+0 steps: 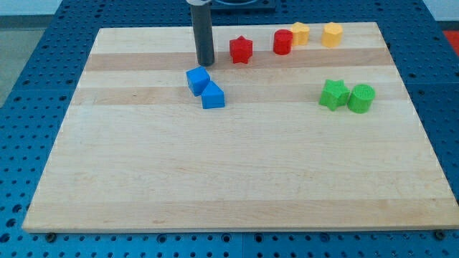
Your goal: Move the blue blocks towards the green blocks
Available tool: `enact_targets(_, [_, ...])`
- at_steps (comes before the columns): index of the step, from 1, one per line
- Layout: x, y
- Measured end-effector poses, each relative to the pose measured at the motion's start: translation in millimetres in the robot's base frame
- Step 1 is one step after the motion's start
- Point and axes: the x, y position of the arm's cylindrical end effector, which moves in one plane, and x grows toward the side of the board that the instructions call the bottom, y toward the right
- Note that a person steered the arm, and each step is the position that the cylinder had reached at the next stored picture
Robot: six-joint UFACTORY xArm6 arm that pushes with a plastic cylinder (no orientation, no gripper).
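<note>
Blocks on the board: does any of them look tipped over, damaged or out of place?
Nothing stands out. The blue blocks touch each other just in front of my tip; the green pair and the red and yellow blocks rest flat on the board.

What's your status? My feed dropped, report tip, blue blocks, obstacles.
My tip just behind the blue cube, not clearly touching. Blue cube and blue wedge touching, far left of green star and green cylinder. Nothing between them.

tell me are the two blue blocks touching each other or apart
Touching: the blue cube and blue block meet edge to edge. My tip stands just behind them.
</note>
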Motion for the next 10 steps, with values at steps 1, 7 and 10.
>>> enact_targets(1, [-7, 82])
enact_targets(7, [26, 101])
enact_targets(10, [35, -48])
